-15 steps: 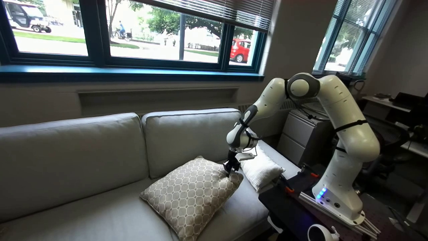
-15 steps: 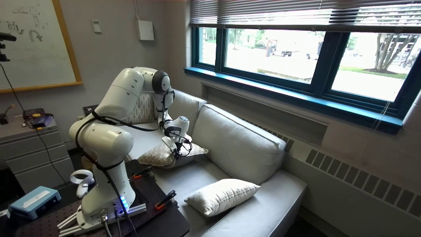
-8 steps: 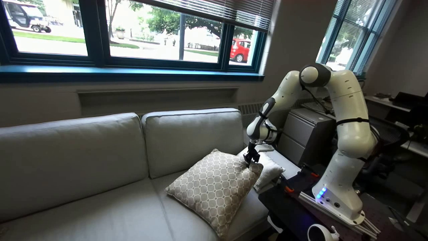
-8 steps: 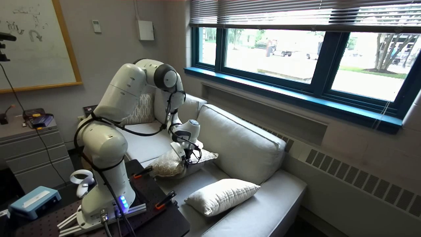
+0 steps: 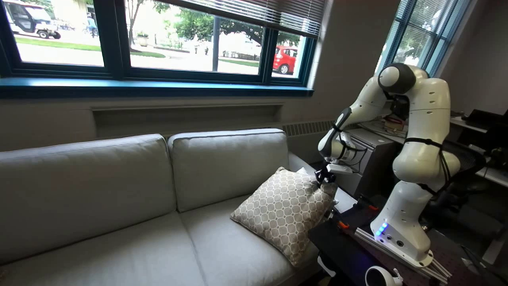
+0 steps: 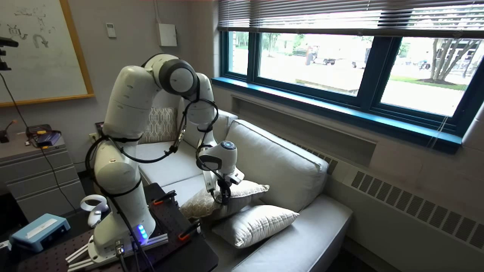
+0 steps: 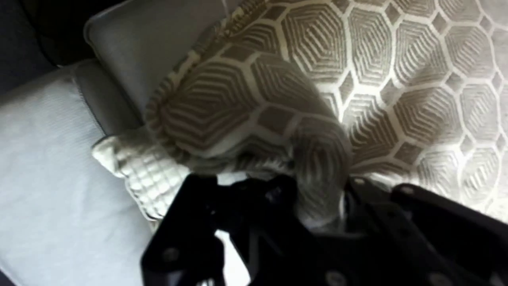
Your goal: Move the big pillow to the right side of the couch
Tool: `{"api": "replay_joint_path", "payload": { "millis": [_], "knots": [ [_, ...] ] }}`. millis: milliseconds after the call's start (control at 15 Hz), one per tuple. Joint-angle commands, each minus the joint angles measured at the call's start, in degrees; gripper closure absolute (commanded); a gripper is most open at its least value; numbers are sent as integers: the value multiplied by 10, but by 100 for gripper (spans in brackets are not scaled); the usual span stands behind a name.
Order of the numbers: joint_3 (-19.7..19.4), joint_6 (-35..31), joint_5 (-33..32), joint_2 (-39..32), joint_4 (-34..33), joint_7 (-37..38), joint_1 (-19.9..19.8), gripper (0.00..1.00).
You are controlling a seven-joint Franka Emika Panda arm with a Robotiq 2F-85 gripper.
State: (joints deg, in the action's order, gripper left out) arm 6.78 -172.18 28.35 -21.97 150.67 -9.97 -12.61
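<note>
The big pillow [image 5: 285, 210] has a beige lattice cover and sits tilted at the armrest end of the couch [image 5: 119, 246]. It also shows in an exterior view [image 6: 200, 204], partly behind the arm, and fills much of the wrist view [image 7: 397, 79]. My gripper [image 5: 324, 180] is shut on its upper corner. In the wrist view a fold of the cover is pinched between the fingers [image 7: 321, 194]. The gripper also shows in an exterior view [image 6: 225, 194]. The pillow's lower part looks close to the seat; contact is unclear.
A smaller white pillow [image 6: 257, 226] lies by the armrest [image 6: 314, 230], close to the big pillow. It is mostly hidden in an exterior view. A dark table [image 5: 337, 244] with clamps stands at the couch front. Another patterned pillow [image 6: 160, 124] rests at the far end.
My gripper has moved toward the armrest, dragging the big pillow with it. The big pillow now stands close to the white pillow and covers most of it in an exterior view.
</note>
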Motion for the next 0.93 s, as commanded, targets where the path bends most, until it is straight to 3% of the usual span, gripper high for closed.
{"api": "replay_joint_path", "payload": {
  "millis": [0, 200, 267, 600, 867],
  "knots": [
    [33, -24, 71, 137, 94, -2, -56, 97],
    [61, -46, 139, 212, 140, 20, -53, 97],
    [30, -57, 161, 173, 90, 15, -12, 97],
    [40, -175, 222, 181, 88, 77, 87, 97],
    [20, -229, 271, 177, 80, 80, 156, 97]
  ]
}}
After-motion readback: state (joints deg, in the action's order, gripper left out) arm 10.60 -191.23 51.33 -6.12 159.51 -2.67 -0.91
